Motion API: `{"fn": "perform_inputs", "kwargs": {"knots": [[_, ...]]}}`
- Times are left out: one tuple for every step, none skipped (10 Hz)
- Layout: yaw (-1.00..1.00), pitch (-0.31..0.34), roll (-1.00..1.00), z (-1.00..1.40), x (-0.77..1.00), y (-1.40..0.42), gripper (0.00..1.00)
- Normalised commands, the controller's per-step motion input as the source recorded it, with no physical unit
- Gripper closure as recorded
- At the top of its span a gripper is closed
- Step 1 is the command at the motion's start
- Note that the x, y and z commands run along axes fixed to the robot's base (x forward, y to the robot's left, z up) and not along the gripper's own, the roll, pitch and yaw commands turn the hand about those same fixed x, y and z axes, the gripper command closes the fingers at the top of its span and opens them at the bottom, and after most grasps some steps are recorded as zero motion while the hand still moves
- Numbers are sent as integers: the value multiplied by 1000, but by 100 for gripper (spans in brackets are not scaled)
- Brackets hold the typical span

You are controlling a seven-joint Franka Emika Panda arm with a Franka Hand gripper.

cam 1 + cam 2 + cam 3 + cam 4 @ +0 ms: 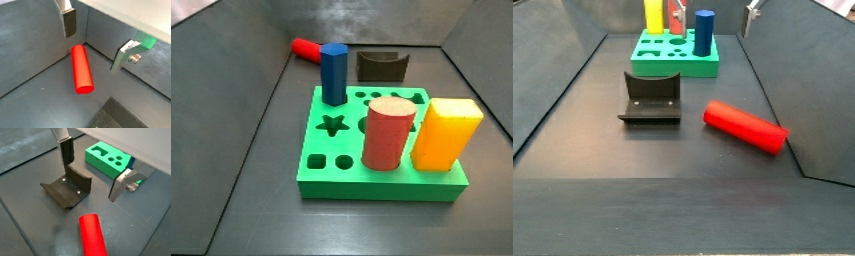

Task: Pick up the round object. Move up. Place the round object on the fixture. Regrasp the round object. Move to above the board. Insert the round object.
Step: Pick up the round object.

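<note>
The round object, a glossy red peg [82,70], lies on its side on the grey floor near a wall. It also shows in a wrist view [92,234] and in both side views [307,48] [744,127]. My gripper [97,42] [93,170] is open and empty, well above the floor, with nothing between its fingers [69,22]. The dark fixture [67,189] [651,98] stands near the peg and the green board [109,160] [382,160]. Both silver fingers of the gripper show at the top edge of a side view [754,8].
A blue hexagonal peg [333,73], a brick-red cylinder [389,133] and a yellow block [445,131] stand in the board. Grey walls [113,30] enclose the floor on all sides.
</note>
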Motion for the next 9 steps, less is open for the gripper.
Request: {"fn": "perform_inputs", "kwargs": {"knots": [[231,-177,51,-469,-266,191,0],[763,-161,10,-720,-217,303,0],[957,-153,0,-803,-63,206,0],[986,-144,0,-806,-77,180,0],[974,-136,3,-831,-83,189,0],[943,-143,39,-840,-86,209,0],[869,-163,64,-837,-143,266,0],[657,-104,-149,-680,-146,323,0],[349,-83,-253,-560,-329,177,0]]}}
